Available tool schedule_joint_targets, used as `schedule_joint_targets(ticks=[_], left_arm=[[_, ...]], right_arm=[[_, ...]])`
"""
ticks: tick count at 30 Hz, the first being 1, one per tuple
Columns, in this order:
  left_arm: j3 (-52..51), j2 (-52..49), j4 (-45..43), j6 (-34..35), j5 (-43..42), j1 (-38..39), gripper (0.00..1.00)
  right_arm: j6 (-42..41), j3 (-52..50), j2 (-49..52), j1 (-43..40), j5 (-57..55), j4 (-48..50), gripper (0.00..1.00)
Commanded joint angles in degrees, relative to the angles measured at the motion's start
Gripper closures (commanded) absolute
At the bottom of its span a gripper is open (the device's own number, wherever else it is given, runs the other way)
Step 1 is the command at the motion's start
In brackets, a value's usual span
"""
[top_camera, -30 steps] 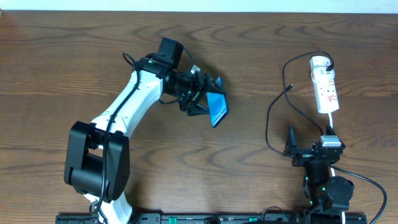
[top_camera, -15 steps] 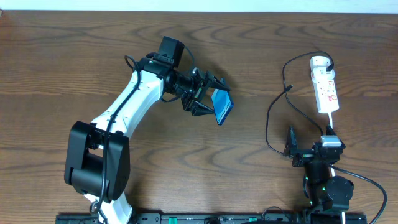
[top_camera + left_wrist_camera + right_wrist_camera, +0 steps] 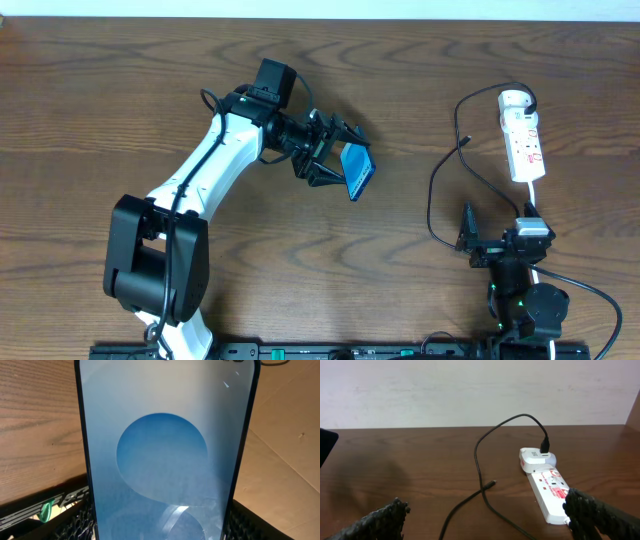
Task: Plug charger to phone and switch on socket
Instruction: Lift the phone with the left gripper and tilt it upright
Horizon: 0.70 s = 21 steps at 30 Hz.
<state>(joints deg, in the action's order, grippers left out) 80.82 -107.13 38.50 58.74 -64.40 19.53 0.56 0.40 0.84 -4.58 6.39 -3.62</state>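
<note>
over the table (image 3: 100, 100) the left gripper (image 3: 325, 150), clamped on the phone (image 3: 357, 171), has swung slightly right; best hold it steady while, beside the socket (image 3: 522, 140), the spread right gripper (image 3: 487, 512) pinches the charger (image 3: 476, 455) just behind its tip (image 3: 493, 482).

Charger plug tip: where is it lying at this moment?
In the overhead view the charger's plug tip lies on the right side of the table, just left of the socket and apart from it.
</note>
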Motion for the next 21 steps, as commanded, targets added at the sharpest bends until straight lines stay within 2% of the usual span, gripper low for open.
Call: schedule_joint_targets(ticks=[1, 21], left_arm=[[0.1, 2.1, -0.3, 0.5, -2.7, -0.1, 0.33], [0.1, 2.1, -1.8, 0.2, -2.4, 0.0, 0.33]], right_arm=[[0.6, -0.1, -0.4, 0.4, -0.2, -0.2, 0.01], [0.6, -0.1, -0.4, 0.4, -0.2, -0.2, 0.01]])
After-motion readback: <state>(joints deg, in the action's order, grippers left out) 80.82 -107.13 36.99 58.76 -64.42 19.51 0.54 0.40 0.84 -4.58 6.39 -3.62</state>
